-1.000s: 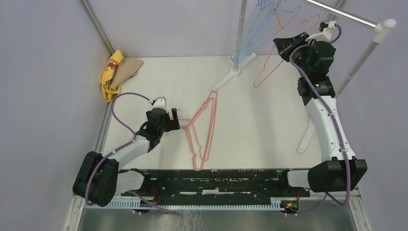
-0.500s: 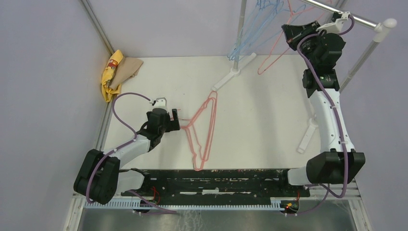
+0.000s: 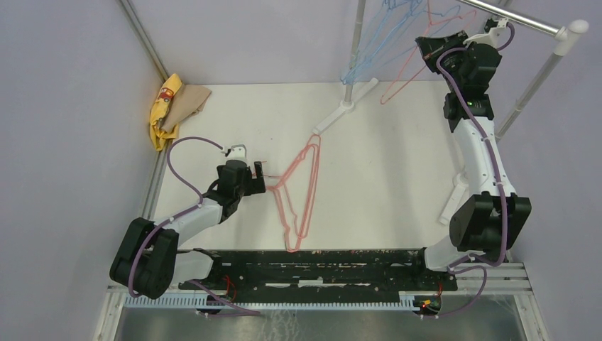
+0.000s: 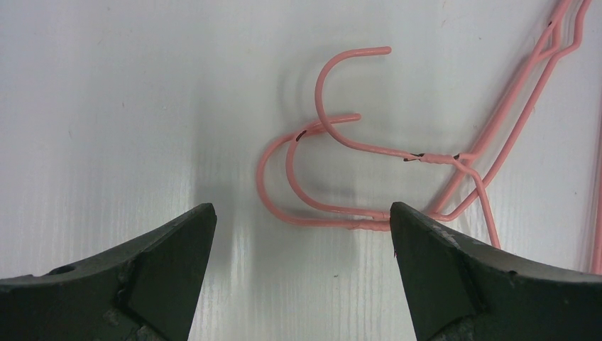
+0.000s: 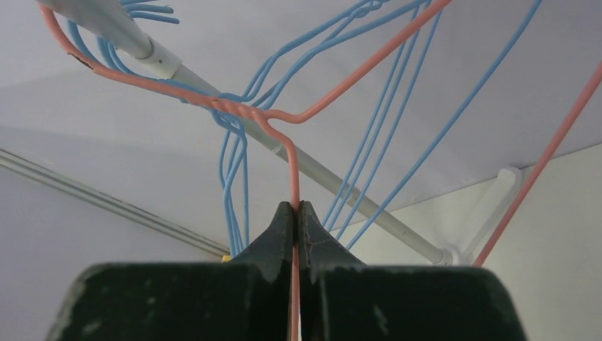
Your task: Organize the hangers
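Two or three pink hangers point(image 3: 298, 192) lie overlapped on the white table, and their hooks point(image 4: 334, 142) show in the left wrist view. My left gripper point(image 3: 264, 170) is open and empty, and its jaws point(image 4: 302, 213) stand just short of the hooks. My right gripper point(image 3: 426, 50) is raised at the back right. It is shut point(image 5: 296, 207) on the shoulder of another pink hanger point(image 3: 405, 78), whose hook point(image 5: 85, 64) is at the rack's top rail point(image 5: 142, 42). Several light blue hangers point(image 3: 376, 42) hang from that rail point(image 3: 518, 21).
A yellow and tan cloth point(image 3: 174, 106) lies at the table's back left corner. The rack's white feet stand at the back middle point(image 3: 344, 106) and at the right point(image 3: 454, 202). Its uprights point(image 3: 353, 50) rise beside the right arm.
My right arm has moved the pink hanger a little back and to the right, by the rack's rail. The left arm and the hangers on the table have not moved.
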Tool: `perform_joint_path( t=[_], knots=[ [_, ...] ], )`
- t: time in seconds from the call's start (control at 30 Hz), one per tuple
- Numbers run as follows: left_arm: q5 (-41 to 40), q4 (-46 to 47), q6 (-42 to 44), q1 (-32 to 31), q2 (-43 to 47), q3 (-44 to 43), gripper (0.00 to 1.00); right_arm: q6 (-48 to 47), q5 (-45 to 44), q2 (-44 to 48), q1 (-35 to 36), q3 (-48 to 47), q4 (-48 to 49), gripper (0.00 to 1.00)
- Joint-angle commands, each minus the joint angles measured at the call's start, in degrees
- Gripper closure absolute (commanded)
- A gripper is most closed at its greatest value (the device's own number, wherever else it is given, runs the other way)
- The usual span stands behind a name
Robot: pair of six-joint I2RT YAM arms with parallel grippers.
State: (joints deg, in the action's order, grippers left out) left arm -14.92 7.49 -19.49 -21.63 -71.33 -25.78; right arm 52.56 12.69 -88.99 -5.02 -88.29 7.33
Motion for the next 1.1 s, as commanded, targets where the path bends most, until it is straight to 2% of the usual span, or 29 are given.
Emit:
perform_joint_path(
  t=[0.0, 0.13, 0.33, 0.4, 0.57, 0.67, 0.87, 1.07],
  knots=[
    [-0.2, 2.8, -2.2, 0.0, -0.1, -1.3, 0.01, -0.1, 1.6, 0.4, -0.4, -0.9, 3.3, 0.99],
    [-0.1, 2.8, -2.3, -0.1, -0.1, -1.2, 0.01, -1.1, 1.8, 1.9, -0.4, 1.6, 1.5, 0.85],
    [-0.1, 2.9, -2.4, -0.1, -0.3, -1.1, 0.01, -3.5, -0.7, 7.0, -0.3, 5.9, -2.3, 0.48],
    [-0.1, 2.8, -2.4, 0.0, -0.1, -1.1, 0.01, -4.8, -1.5, 9.7, -0.3, 7.3, -3.4, 0.42],
    [-0.2, 3.0, -2.5, -0.1, -0.4, -1.1, 0.01, -8.9, -2.5, 17.9, 0.3, 11.2, -6.1, 0.39],
    [-0.4, 3.0, -2.6, -0.1, -0.6, -1.1, 0.01, -14.1, -3.8, 22.6, 3.0, 12.3, -10.5, 0.36],
    [-0.4, 3.1, -2.7, 0.0, -1.2, -1.3, 0.01, -27.1, -10.2, 27.3, 20.5, 13.7, -20.8, 0.36],
    [-0.8, 3.1, -2.9, -0.1, -1.5, -1.1, 0.01, -34.6, -17.8, 21.0, 40.4, 17.4, -25.0, 0.37]
  ],
)
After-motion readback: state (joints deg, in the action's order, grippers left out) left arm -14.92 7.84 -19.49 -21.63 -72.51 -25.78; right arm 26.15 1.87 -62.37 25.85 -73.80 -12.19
